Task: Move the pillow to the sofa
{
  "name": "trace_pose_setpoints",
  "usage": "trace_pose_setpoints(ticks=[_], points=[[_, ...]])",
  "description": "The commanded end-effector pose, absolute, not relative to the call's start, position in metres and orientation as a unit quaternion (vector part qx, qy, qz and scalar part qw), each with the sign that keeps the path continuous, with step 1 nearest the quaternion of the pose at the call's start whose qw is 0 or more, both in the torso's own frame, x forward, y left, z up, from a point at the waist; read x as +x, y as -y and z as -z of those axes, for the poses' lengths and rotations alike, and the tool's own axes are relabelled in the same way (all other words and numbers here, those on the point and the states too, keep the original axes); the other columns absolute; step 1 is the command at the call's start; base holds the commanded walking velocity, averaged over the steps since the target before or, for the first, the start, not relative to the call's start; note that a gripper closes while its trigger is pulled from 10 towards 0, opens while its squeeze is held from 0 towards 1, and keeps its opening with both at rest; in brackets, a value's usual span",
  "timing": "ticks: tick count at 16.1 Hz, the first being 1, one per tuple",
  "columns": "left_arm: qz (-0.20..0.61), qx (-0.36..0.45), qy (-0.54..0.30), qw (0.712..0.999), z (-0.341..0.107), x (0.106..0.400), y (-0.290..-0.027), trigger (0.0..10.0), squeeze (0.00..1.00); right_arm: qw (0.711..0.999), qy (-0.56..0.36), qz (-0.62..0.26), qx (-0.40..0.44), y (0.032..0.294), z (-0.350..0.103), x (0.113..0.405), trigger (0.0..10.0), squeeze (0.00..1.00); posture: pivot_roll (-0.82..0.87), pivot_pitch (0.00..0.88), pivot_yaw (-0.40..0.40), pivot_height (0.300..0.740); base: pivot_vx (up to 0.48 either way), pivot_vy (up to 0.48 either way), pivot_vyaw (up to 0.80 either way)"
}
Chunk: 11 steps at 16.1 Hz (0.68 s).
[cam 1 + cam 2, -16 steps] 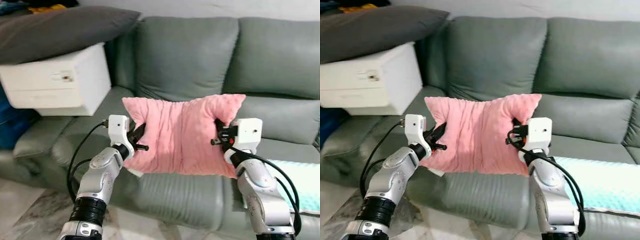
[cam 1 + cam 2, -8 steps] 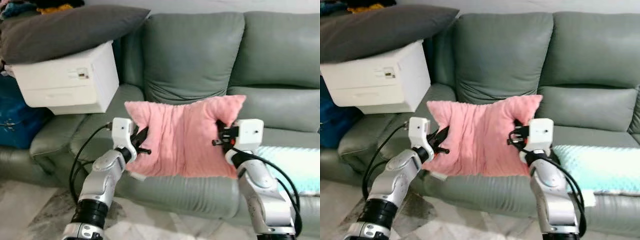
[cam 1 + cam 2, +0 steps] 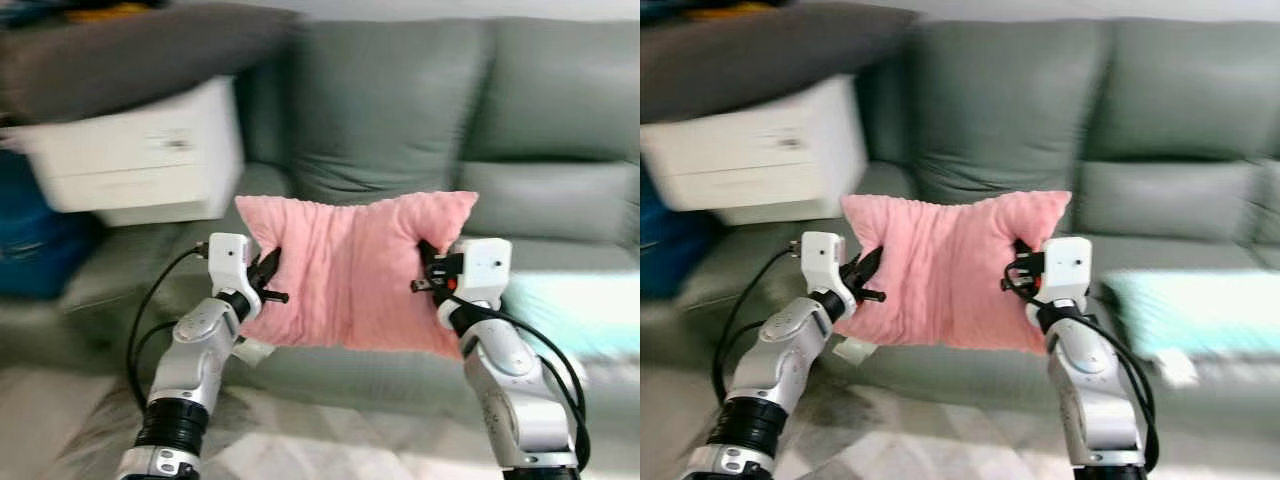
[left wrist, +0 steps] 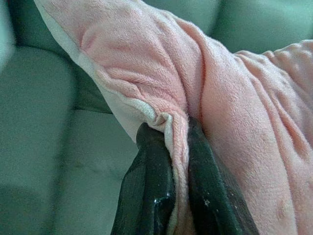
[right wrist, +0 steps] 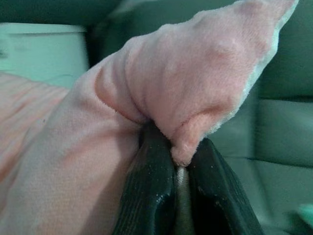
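A pink plush pillow (image 3: pixel 355 270) hangs stretched between my two grippers in front of the grey-green sofa (image 3: pixel 400 110). My left gripper (image 3: pixel 268 275) is shut on the pillow's left edge, and its black fingers (image 4: pixel 151 196) pinch a fold of pink fabric. My right gripper (image 3: pixel 428 272) is shut on the pillow's right edge, its fingers (image 5: pixel 151 196) clamping a bunched corner. The pillow is held upright over the front of the seat cushion (image 3: pixel 150 270).
A white box (image 3: pixel 140 155) sits on the sofa's left end with a dark grey cushion (image 3: pixel 130 45) on top. A pale mint pillow (image 3: pixel 570 310) lies on the seat at the right. Something blue (image 3: pixel 30 240) stands left of the sofa. Marbled floor (image 3: pixel 330 450) lies below.
The whole picture has shifted and blurred, so the camera is moving. The pillow stays gripped at both edges, slightly further left in the picture.
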State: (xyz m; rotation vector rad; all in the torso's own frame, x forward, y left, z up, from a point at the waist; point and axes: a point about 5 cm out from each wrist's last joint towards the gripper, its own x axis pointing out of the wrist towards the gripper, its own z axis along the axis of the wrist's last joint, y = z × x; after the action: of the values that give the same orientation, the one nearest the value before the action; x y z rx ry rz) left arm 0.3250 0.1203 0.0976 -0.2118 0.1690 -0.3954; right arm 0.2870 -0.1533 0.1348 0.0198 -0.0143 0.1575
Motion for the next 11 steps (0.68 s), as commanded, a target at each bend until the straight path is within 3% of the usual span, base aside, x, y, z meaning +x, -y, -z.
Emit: trace_pose_setpoints(ticks=[1,11], points=[[0.203,-0.097,-0.070,0.972,-0.1041,0.3283,-0.1168,10.0,0.00,0.996,0.024,-0.086,0.010,0.1503,-0.1432,0.2883,10.0,0.00,-0.18,0.000,0.043,0.740,0.000,0.000,-0.80],[0.223,-0.119,-0.078,0.964,-0.1024,0.3261,-0.1129,10.0,0.00,0.996,0.025,-0.087,0.009,0.1508,-0.1435,0.2879,10.0,0.00,-0.19,0.000,0.042,0.740,0.027,0.000,-0.80]])
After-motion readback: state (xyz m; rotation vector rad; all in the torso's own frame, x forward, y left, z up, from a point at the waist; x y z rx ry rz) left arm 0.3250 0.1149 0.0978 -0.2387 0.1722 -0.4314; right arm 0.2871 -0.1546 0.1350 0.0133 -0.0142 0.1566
